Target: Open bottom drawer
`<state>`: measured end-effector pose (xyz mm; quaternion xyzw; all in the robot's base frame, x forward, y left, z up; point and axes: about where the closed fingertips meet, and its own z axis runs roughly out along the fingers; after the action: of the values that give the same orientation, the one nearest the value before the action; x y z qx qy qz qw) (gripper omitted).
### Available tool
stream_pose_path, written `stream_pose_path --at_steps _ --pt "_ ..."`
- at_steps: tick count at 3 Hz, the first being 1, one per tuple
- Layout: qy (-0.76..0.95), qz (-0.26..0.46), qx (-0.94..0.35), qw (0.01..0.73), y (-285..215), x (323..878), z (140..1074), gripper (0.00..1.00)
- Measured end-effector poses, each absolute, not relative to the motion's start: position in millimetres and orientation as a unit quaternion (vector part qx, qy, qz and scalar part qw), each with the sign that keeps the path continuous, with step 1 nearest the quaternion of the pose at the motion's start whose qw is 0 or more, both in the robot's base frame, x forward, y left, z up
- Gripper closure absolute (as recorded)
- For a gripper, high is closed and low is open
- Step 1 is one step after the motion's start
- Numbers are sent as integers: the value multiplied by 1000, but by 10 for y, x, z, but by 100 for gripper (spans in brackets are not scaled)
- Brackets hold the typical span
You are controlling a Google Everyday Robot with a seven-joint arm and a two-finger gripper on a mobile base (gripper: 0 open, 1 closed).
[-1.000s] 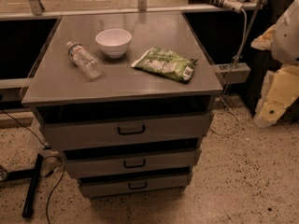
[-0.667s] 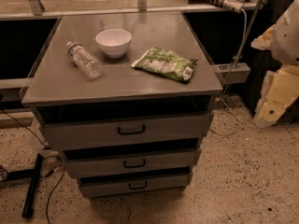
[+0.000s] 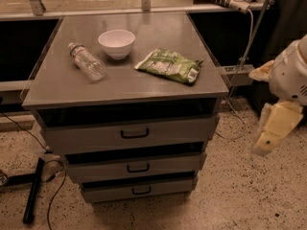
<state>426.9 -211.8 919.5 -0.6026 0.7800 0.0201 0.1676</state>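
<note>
Gripper (image 3: 268,134) — open and empty — hanging at right edge, apart from the cabinet's right side, bottom drawer (image 3: 110,193) lowest of three, near the floor, well left of it, cabinet top (image 3: 158,83) bearing white bowl (image 3: 116,43), plastic bottle (image 3: 87,61), green packet (image 3: 169,65).

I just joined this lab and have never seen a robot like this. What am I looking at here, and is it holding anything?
This is one picture, looking down at the front of a grey cabinet; where the camera sits is not recorded. The pale shape at the right edge is the robot's arm. Its hand hangs beside the cabinet, apart from it, with nothing seen in it. On the cabinet top are a plastic bottle lying on its side, a white bowl and a green snack bag. Below are three drawers. The bottom drawer, the slimmest, is the one to open, and nothing touches it yet.
</note>
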Motion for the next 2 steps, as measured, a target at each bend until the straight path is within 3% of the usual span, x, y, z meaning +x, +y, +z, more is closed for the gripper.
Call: stream_pose_path --at_steps 2 --pt "758 33 -618 205 -2144 4082 8432 0"
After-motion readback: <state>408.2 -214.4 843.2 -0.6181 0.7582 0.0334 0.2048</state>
